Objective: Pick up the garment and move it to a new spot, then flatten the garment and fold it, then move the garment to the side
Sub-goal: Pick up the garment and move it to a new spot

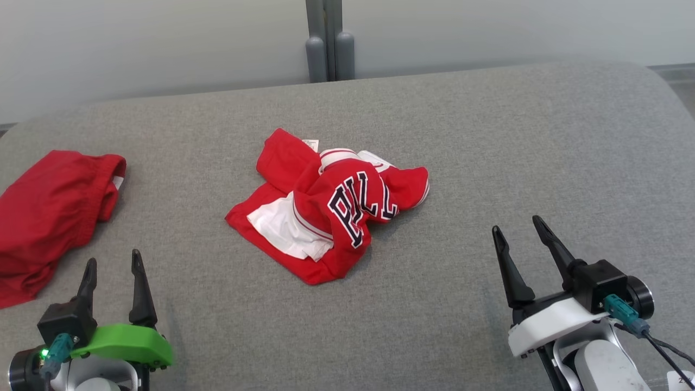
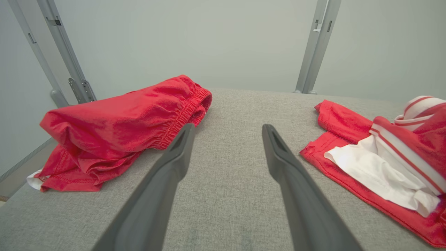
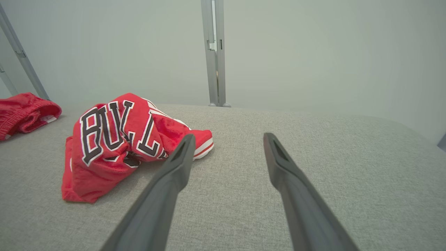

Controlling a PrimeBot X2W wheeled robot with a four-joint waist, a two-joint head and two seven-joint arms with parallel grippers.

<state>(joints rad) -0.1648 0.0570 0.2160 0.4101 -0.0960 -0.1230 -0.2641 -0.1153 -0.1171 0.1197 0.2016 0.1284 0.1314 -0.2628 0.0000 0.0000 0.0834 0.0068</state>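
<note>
Lying crumpled near the middle of the gray table (image 1: pixel 488 163), the jersey (image 1: pixel 326 206) is red with white trim, and dark block letters run across a raised fold. A white inner panel shows along its near-left edge, and a small label sits at its far corner. Red shorts (image 1: pixel 49 212) are bunched at the table's left edge, well apart from the jersey, with the elastic waistband turned toward the middle. The left gripper (image 1: pixel 113 257) hovers at the lower left, near the shorts but not touching them, with its two fingers spread and nothing between them. In the left wrist view the bare cloth of the table shows in the gap, the shorts to one side and the jersey to the other. The right gripper (image 1: pixel 516 224) is at the lower right, clear of the jersey, with its fingers likewise parted and empty. In the right wrist view the jersey lies to the left of the fingers, its striped hem just beyond one tip. A gray post (image 1: pixel 328 41) stands behind the far edge against a pale wall (image 1: pixel 163 38).
</note>
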